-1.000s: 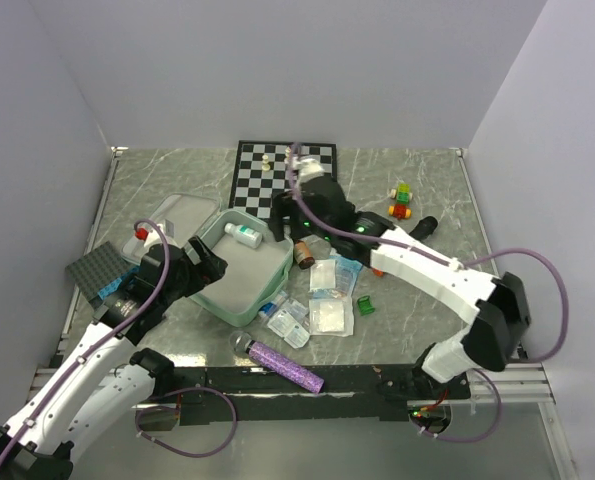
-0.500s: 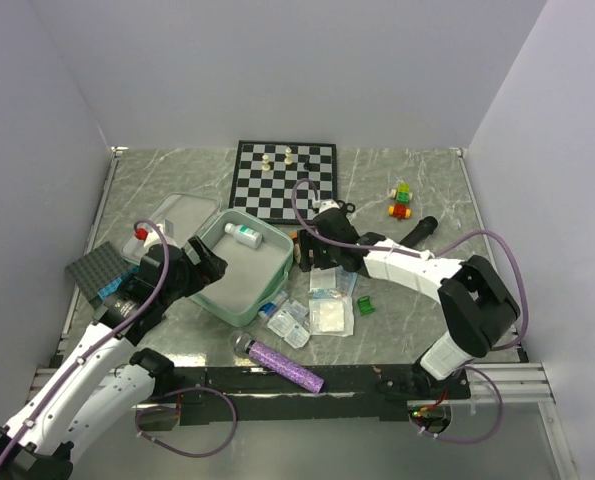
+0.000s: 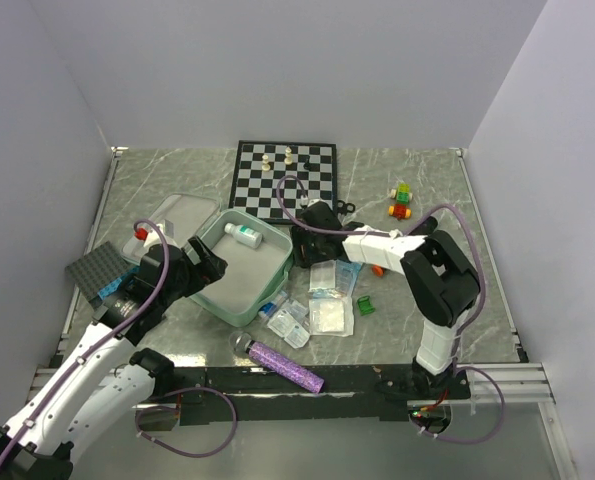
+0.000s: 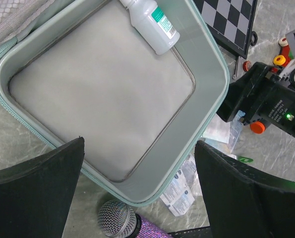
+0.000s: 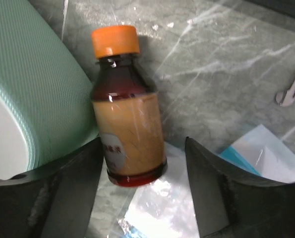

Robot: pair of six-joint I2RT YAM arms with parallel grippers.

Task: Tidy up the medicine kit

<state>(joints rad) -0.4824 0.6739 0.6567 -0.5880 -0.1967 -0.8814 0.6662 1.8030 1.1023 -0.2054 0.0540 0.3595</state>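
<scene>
The mint-green medicine kit (image 3: 277,268) lies open at centre left, its lid (image 3: 182,215) flat behind it, with a white bottle (image 3: 243,235) on the grey lining. The left wrist view shows the kit's rim (image 4: 214,64) and the white bottle (image 4: 151,19). My left gripper (image 3: 202,265) is open and empty above the kit's near corner (image 4: 140,148). My right gripper (image 3: 302,243) is open at the kit's right side. In the right wrist view it (image 5: 142,148) straddles the base of an amber bottle with an orange cap (image 5: 127,114), which lies against the kit's outer wall (image 5: 43,99).
Sachets and clear packets (image 3: 329,300) lie right of the kit. A purple microphone (image 3: 282,365) lies near the front edge. The chessboard (image 3: 284,180) is at the back, a dark studded plate (image 3: 97,270) at the left, coloured bricks (image 3: 402,200) at the back right.
My right gripper has moved from the chessboard's near edge down and towards the front to the kit's right side, over the amber bottle, and its arm has folded back. The left arm has not moved.
</scene>
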